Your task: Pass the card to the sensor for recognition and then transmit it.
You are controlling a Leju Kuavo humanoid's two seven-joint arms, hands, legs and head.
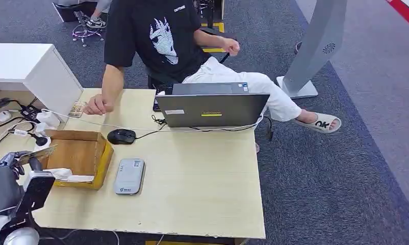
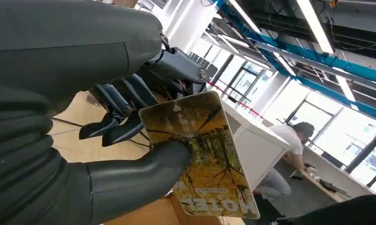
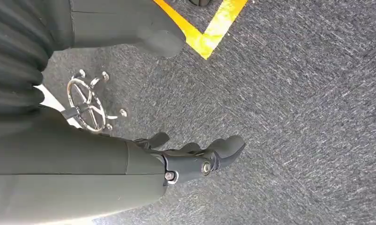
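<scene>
A yellow hotel card (image 2: 207, 154) with a tree picture is pinched between the thumb and fingers of my left hand (image 2: 144, 140). In the head view that left hand (image 1: 11, 163) is at the table's left edge, holding the card (image 1: 36, 154) just left of the wooden box (image 1: 80, 153). The grey card sensor (image 1: 129, 176) lies flat on the table right of the box, about the box's width from the card. My right hand (image 3: 195, 157) hangs over grey carpet, fingers apart, holding nothing.
A person in a black shirt (image 1: 151, 35) sits behind the table (image 1: 202, 184), one hand resting by a small item at the far left. A laptop (image 1: 212, 107), a black mouse (image 1: 122, 136) and cables lie at the back. A white cabinet (image 1: 29, 66) stands left.
</scene>
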